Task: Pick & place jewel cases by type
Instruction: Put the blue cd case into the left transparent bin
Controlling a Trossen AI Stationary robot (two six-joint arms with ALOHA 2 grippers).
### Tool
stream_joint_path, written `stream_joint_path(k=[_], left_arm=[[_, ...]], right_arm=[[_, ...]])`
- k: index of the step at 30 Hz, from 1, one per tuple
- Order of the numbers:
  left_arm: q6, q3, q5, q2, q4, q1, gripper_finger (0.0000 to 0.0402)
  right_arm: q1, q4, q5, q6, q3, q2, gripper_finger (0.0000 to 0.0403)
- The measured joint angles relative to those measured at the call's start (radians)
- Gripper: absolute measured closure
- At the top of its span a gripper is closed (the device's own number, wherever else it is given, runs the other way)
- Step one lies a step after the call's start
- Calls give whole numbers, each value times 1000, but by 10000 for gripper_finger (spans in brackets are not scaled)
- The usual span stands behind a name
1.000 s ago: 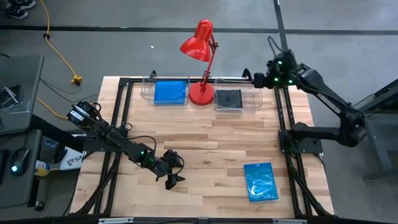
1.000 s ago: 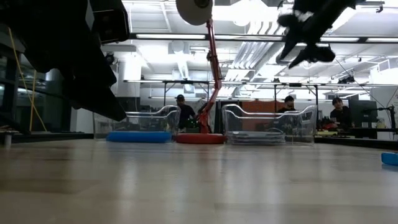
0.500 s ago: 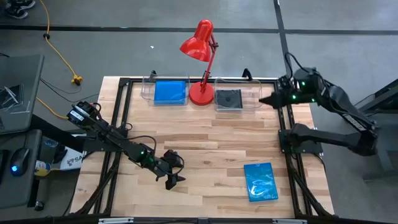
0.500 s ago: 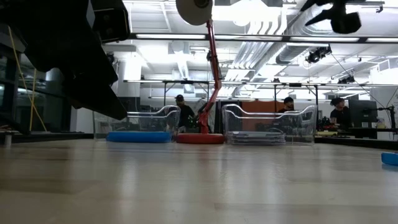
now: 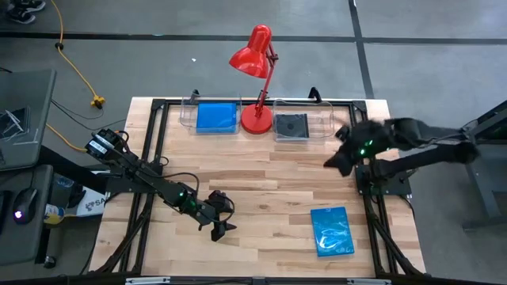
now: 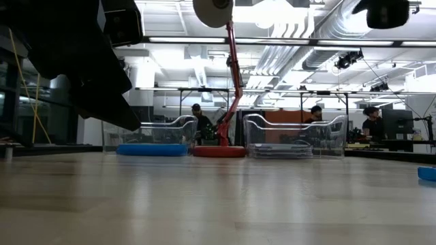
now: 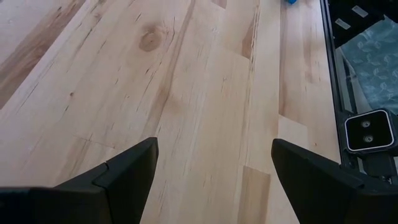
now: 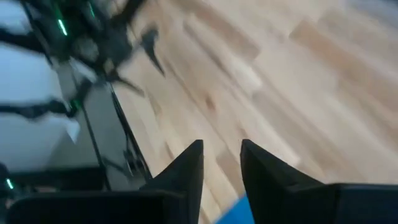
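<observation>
The 1 blue jewel case (image 5: 331,231) left lying flat near the table's front right edge looks light, stiff, glossy and crackable, so pinch 2 opposite edges; the empty right gripper (image 5: 336,157) hovers beyond it, fingers narrowly apart, the left gripper (image 5: 221,229) wide apart.

Bright overhead light; low view glary; right wrist view blurred.
</observation>
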Motion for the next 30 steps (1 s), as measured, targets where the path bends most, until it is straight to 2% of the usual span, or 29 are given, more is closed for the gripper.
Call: stream_joint_path(k=[8,15,20,30], left_arm=[[0,0,-3,0,0,0,89],[0,0,-2,0,0,0,89],[3,0,-2,0,1,0,89],[18,0,-2,0,5,0,89]], right_arm=[[276,-136,-7,150,0,176,358],[455,-245,-27,300,0,294,399],[581,-309,-20,430,0,352,402],[813,-346,74,693,0,471,403]])
